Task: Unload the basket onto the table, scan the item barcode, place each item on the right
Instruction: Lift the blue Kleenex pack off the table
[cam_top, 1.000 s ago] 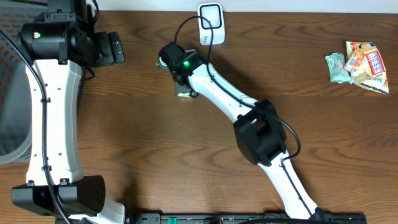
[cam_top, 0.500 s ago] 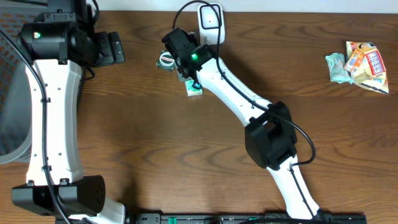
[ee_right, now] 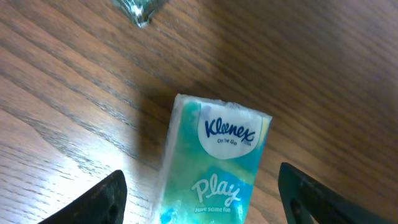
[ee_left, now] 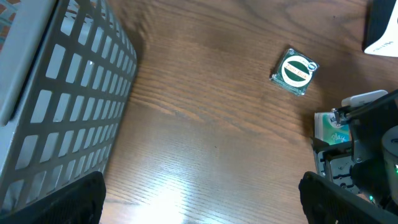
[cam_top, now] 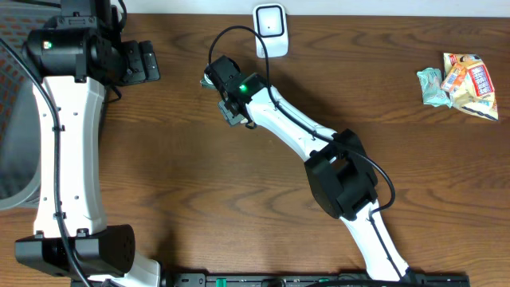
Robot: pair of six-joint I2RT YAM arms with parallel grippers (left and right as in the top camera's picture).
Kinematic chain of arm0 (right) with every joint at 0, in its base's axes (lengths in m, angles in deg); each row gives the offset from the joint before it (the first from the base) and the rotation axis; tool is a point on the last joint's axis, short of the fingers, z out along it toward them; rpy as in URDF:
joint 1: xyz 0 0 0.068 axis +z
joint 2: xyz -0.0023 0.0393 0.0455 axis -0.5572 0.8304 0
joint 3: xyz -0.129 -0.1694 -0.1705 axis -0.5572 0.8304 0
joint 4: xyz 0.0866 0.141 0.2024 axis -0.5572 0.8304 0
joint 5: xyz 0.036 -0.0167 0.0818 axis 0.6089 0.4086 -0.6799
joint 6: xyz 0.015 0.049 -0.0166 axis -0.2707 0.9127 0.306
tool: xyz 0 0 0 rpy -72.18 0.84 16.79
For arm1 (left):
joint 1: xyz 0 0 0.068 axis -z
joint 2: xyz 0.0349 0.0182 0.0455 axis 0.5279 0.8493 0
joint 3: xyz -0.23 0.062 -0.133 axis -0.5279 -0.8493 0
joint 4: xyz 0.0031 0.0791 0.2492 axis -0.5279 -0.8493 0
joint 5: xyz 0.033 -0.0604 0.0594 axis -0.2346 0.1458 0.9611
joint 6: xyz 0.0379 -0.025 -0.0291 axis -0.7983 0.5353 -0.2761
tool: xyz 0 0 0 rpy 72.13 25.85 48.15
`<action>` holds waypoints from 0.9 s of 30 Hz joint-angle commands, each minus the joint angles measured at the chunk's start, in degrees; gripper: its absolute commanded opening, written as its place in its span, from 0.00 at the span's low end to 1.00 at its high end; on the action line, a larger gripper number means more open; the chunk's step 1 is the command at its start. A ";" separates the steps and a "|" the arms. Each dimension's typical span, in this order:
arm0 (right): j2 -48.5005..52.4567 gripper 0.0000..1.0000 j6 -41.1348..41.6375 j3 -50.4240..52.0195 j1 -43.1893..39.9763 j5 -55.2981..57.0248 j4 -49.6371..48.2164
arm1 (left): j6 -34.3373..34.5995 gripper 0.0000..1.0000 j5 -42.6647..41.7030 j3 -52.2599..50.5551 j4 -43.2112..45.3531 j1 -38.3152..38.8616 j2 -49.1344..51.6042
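A teal Kleenex tissue pack (ee_right: 214,162) lies flat on the wooden table. My right gripper (ee_right: 217,199) is open over it, with a gap between the pack and each finger. The same pack (ee_left: 333,127) shows beside the right arm in the left wrist view. The white barcode scanner (cam_top: 271,30) stands at the table's far edge, beyond the right gripper (cam_top: 229,102). Far to the left, my left gripper (ee_left: 202,205) hangs open over bare wood with nothing between its fingers.
A small clear box with a green-and-white round label (ee_left: 295,71) lies just beyond the pack. A grey mesh basket (ee_left: 62,106) stands off the left side. Snack packets (cam_top: 462,80) lie at the far right of the table.
My right gripper's jaws have spread wide apart. The wrist swung toward the scanner and came back over the tissue pack, which stays on the table. The left arm has not moved.
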 commanded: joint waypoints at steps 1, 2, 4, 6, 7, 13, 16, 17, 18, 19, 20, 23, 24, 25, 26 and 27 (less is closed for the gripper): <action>-0.98 0.73 -0.85 0.42 0.13 0.46 -0.11 | 0.52 0.98 0.92 -0.28 0.00 -0.24 0.22; -1.01 0.73 -0.85 0.42 0.13 0.48 -0.13 | 0.50 0.98 0.92 -0.28 0.00 -0.22 0.22; -1.01 0.73 -0.85 0.42 0.15 0.48 -0.17 | 0.50 0.97 0.92 -0.28 0.00 -0.24 0.22; -0.98 0.72 -0.85 0.42 0.15 0.46 -0.17 | 0.50 0.98 0.92 -0.28 0.00 -0.24 0.22; -0.98 0.72 -0.85 0.42 0.15 0.48 -0.17 | 0.50 0.98 0.92 -0.28 0.00 -0.24 0.22; -0.98 0.67 -0.83 0.42 0.17 0.22 -0.66 | 0.50 0.98 0.92 -0.28 0.00 -0.24 0.22; -0.98 0.63 -0.85 0.42 0.28 0.09 -0.76 | 0.50 0.98 0.92 -0.28 0.00 -0.24 0.22; -1.01 0.62 -0.85 0.44 0.35 0.09 -0.83 | 0.50 0.98 0.92 -0.28 0.00 -0.24 0.22; -0.98 0.61 -0.85 0.46 0.42 0.09 -0.92 | 0.50 0.98 0.92 -0.28 0.00 -0.24 0.22; -0.98 0.60 -0.85 0.50 0.46 0.11 -1.05 | 0.50 0.98 0.92 -0.28 0.00 -0.24 0.22; -0.98 0.59 -0.85 0.57 0.48 0.11 -1.25 | 0.50 0.98 0.92 -0.28 0.00 -0.24 0.22; -0.98 0.56 -0.87 1.33 0.50 0.11 -2.84 | 0.50 0.98 0.92 -0.28 0.00 -0.24 0.22; -0.98 0.56 -0.87 1.57 0.50 0.11 -3.26 | 0.50 0.98 0.92 -0.28 0.00 -0.24 0.22; -0.98 0.55 -0.87 1.92 0.50 0.09 -3.74 | 0.52 0.98 0.92 -0.28 0.00 -0.24 0.22; -0.98 0.55 -0.87 2.38 0.50 0.11 -4.33 | 0.52 0.98 0.92 -0.28 0.00 -0.24 0.22; -0.98 0.55 -0.87 2.78 0.50 0.11 -4.76 | 0.50 0.98 0.92 -0.28 0.00 -0.24 0.22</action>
